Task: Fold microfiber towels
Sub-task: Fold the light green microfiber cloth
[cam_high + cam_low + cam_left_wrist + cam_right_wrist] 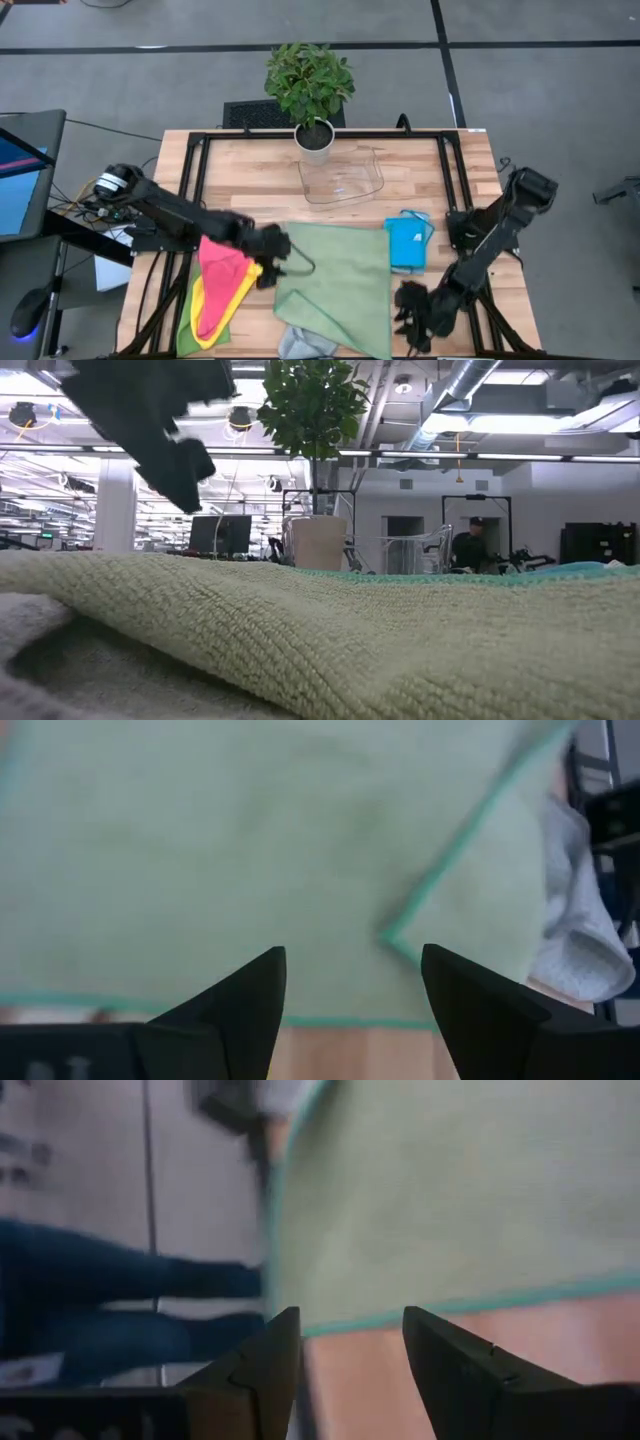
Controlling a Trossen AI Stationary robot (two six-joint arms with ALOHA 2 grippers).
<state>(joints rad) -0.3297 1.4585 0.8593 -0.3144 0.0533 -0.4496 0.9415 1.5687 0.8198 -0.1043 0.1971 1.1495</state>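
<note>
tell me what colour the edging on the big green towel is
Teal, clearest in the left wrist view on the green towel.

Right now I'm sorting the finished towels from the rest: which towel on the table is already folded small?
The bright blue towel, a compact folded rectangle at the green towel's right edge. The green one lies spread wide; the pink and yellow ones are heaped loosely at its left.

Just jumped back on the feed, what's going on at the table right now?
The robot is folding microfiber towels. A green towel with teal edging lies spread in the middle of the table. The left end effector sits at its left edge, fingers apart and holding nothing. The right end effector is open too, just off the towel's right edge. A folded blue towel lies to the right, pink and yellow ones wait on the left, and a grey one is at the front.
</note>
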